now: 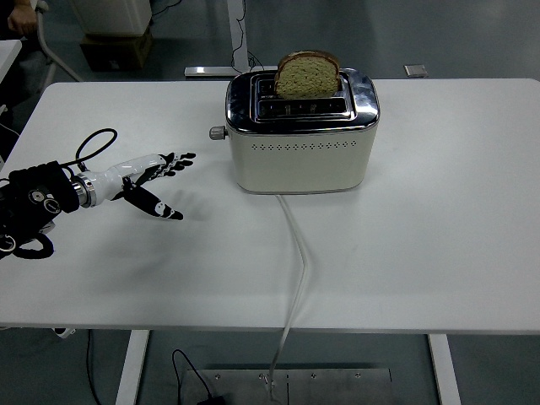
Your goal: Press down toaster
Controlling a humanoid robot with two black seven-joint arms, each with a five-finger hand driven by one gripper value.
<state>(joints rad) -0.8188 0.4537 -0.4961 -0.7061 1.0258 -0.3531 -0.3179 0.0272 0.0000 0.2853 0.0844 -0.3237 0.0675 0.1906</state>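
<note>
My left hand [150, 180], white with black-tipped fingers, over left part of white desk [439, 236], fingers spread, grasping nothing, clear of toaster's round lever knob [217, 132]. Cream toaster with chrome top [300, 135] near desk's far edge, centre. Brown bread slice [308, 74] stands high out of rear slot. White cord [295, 253] runs to near edge.

Glossy chrome-topped toaster [301, 139], matt white table [439, 219]
</note>
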